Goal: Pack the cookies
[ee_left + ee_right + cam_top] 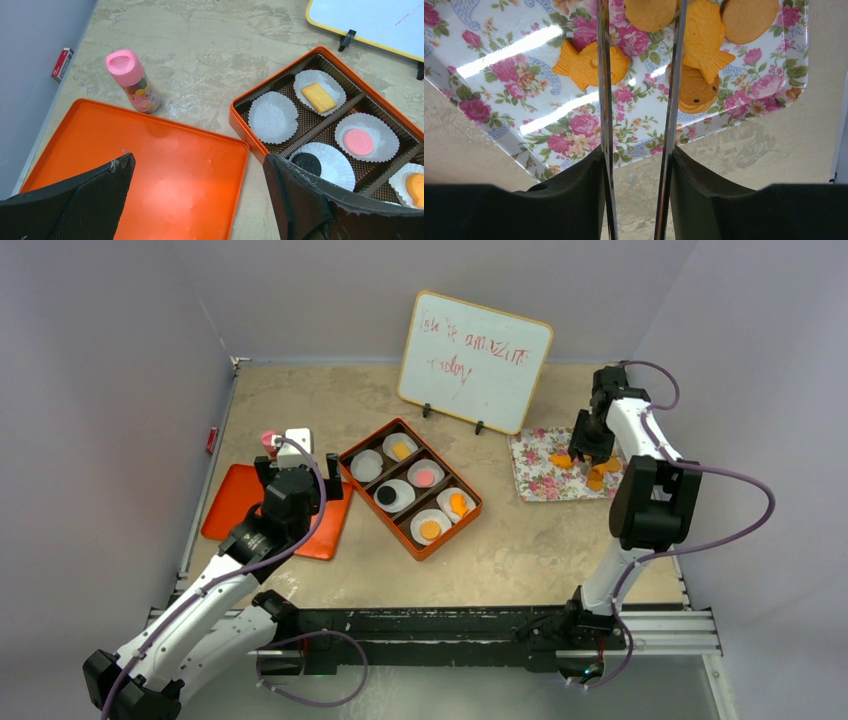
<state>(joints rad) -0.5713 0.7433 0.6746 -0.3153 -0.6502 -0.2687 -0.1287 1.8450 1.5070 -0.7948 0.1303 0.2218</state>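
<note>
On the flowered rectangular tray [535, 475] at the far right: loose orange cookies [589, 62], fish-shaped and round, some overlapping, crowded toward its right end. Directly above them, the right gripper [587, 455], pointing down, thin metal blades [605, 100] parallel and apart, with one round cookie between them at the top of the wrist view; whether a blade touches it, cannot tell.

More cookies in the orange rectangular tin [245, 134] at the table's middle, set diagonally, brown-lined, three compartments with two white fluted paper cups [272, 116] in each. At the far-left end, one bare cup beside a yellow rectangular biscuit [318, 97]. In the middle pair, a black round cookie [306, 163] and a pink round cookie [358, 141]. At the near-right end, two orange ones.

Just left of the tin, a flat orange metal lid [165, 175], with the left gripper [200, 200] over its right edge, dark padded fingers wide apart and holding nothing.

Beyond the lid, a small bottle with a pink cap [132, 82], upright. At the table's left edge, a small red block [62, 64]. Beyond the tin, a yellow-framed whiteboard [475, 360] with red handwriting, propped on black feet.

All six cups in the overhead view; only part of the tin in the left wrist view. Fish outlines in the wrist views only; from overhead, mere orange blobs.
</note>
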